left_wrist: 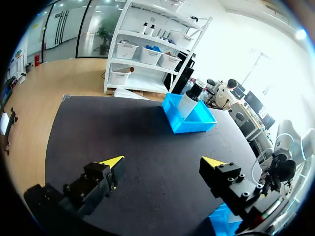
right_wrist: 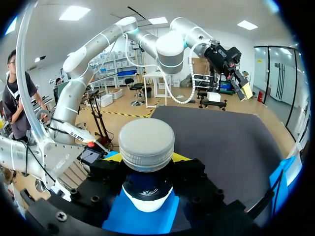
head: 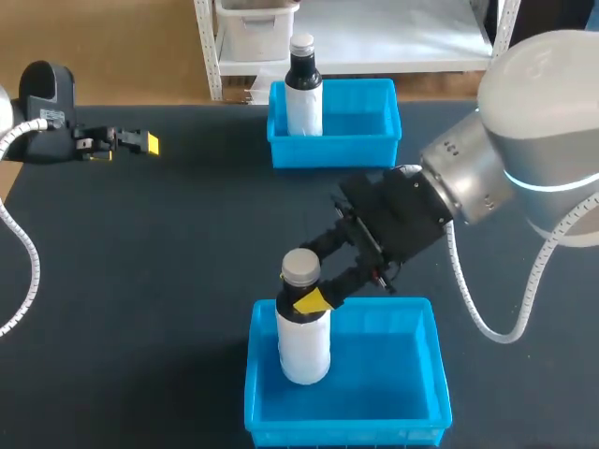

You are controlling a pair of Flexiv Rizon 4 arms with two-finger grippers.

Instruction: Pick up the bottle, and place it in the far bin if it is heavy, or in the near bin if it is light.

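Note:
A white bottle (head: 304, 339) with a grey cap stands upright in the left part of the near blue bin (head: 412, 416). My right gripper (head: 305, 282) is opening around its neck just below the cap, fingers on both sides. From the right wrist the bottle (right_wrist: 146, 145) fills the gap between the fingers of that gripper (right_wrist: 146, 169), and blue bin floor (right_wrist: 142, 221) lies beneath. My left gripper (head: 140, 142) hangs open and empty over the table's far left. Its yellow tips (left_wrist: 162, 164) stand wide apart above bare mat.
The far blue bin (head: 374, 150) sits at the table's back edge and holds a second bottle (head: 303, 89) with a dark neck and white cap in its left corner. Black mat lies between the two bins. The left wrist view also takes in the far bin (left_wrist: 197, 120).

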